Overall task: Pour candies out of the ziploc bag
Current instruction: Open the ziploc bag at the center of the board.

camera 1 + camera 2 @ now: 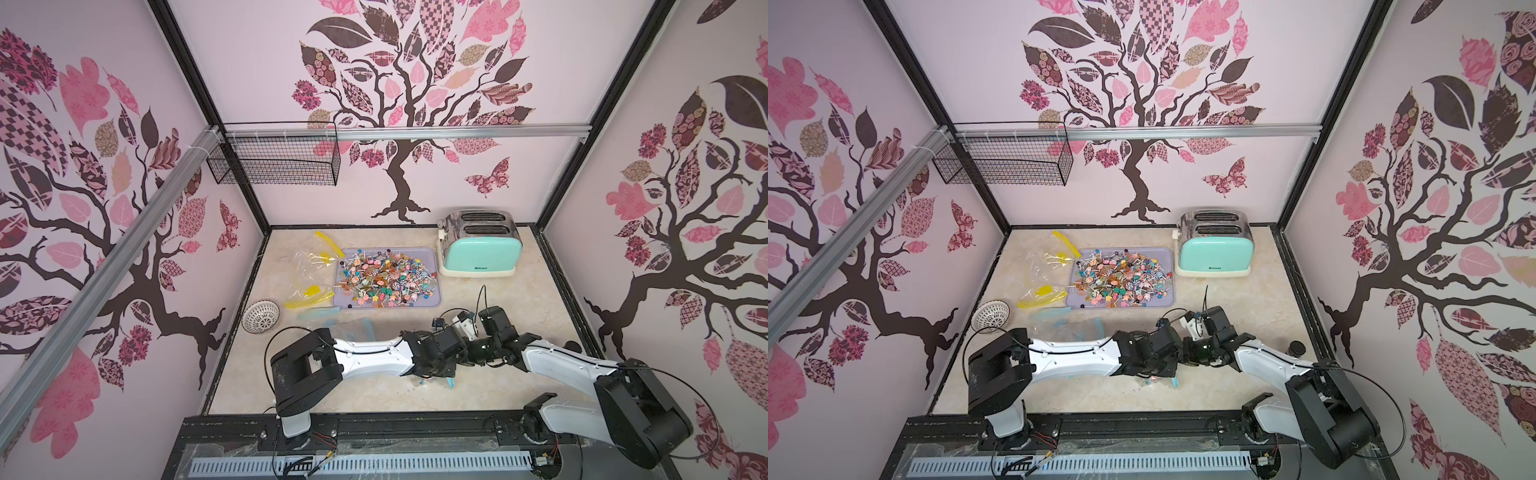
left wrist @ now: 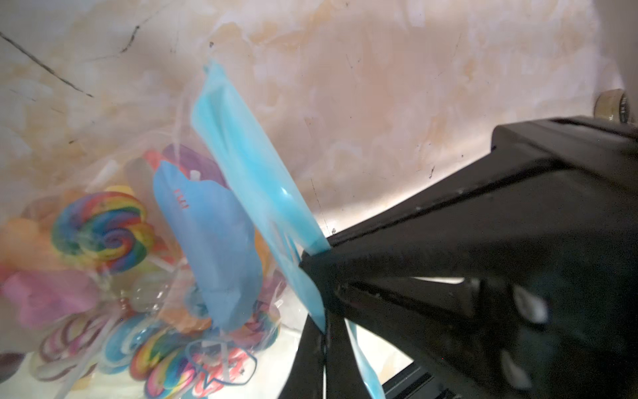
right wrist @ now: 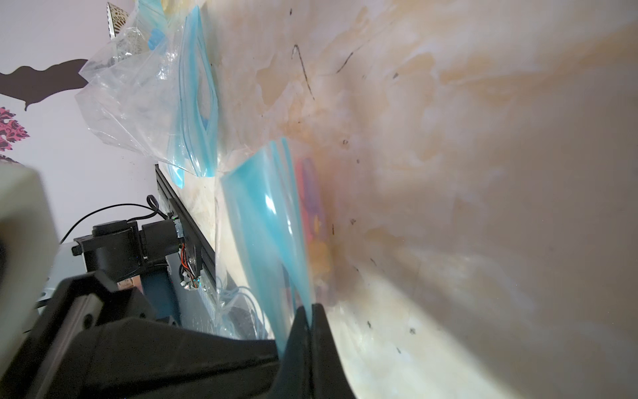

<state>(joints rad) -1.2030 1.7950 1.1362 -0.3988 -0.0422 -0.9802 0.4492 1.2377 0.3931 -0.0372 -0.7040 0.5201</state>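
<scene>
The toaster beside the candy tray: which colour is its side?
Mint green, under a shiny metal top; the toaster shows best in a top view.

free: table [image 1: 519, 303] right of tray [image 1: 424, 254] | blocked: toaster [image 1: 478, 249], candies [image 1: 386, 278], loose bags [image 1: 309, 268]

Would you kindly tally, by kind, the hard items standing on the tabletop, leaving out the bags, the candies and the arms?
Toaster: 1
Tray: 1
White bowl: 1
Small dark jar: 1
Total: 4
</scene>
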